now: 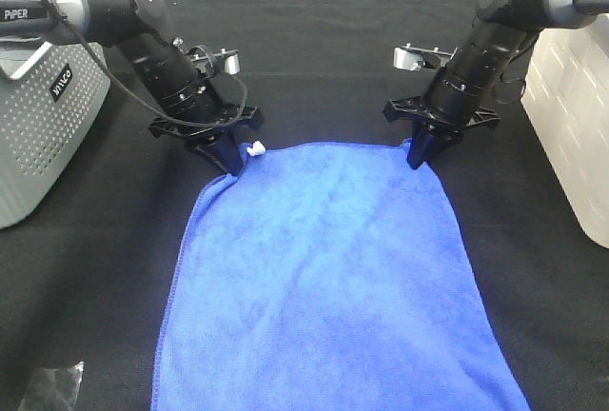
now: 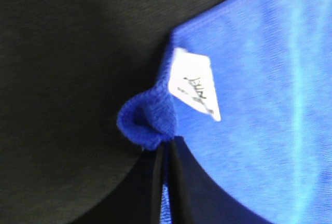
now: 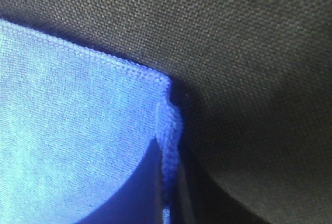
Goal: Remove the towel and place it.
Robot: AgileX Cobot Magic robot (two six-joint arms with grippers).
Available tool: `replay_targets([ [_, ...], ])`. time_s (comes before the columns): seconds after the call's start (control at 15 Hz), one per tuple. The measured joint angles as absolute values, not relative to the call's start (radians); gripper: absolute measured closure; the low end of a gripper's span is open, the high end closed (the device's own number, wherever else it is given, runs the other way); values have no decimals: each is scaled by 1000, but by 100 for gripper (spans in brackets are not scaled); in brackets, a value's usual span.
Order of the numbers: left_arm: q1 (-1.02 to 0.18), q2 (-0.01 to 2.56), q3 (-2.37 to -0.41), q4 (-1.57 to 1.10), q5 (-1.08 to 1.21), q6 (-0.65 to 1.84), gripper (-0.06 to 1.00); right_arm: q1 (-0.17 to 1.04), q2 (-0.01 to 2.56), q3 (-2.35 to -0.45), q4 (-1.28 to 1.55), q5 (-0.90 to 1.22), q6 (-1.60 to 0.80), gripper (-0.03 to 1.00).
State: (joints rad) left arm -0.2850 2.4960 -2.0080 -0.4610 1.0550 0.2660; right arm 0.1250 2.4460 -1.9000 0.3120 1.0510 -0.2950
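Closed left gripper [image 1: 231, 167] and right gripper [image 1: 416, 160] pinch the upper corners of the towel [image 1: 333, 278]. Lifting and placing remain.

A large royal-blue microfibre towel [image 1: 333, 278] with stitched edges is spread nearly flat on the black cloth [image 1: 324, 40], its near end cut off by the high view's lower edge. Soft lengthwise ripples are seen across it. A small white tag [image 1: 255, 150] with dark print is sewn at the far left corner. That corner is bunched into a small fold and pinched by the left gripper [image 1: 228, 166]; the far right corner is likewise clamped by the right gripper [image 1: 417, 159]
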Motion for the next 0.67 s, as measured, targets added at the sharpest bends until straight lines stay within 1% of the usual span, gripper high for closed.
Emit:
replay_targets([
  [0.2,-285,2496,-2073,-405,1060,266,94,124,2416,-1925,287,1025,-295,97],
  [0.47,-285,2496,-2217,-391,1087,266,94,124,2343,-1934,271,986,-295,97],
  [0.67,-287,2496,-2328,-329,1096,266,94,124,2328,-1965,248,943,-295,97],
])
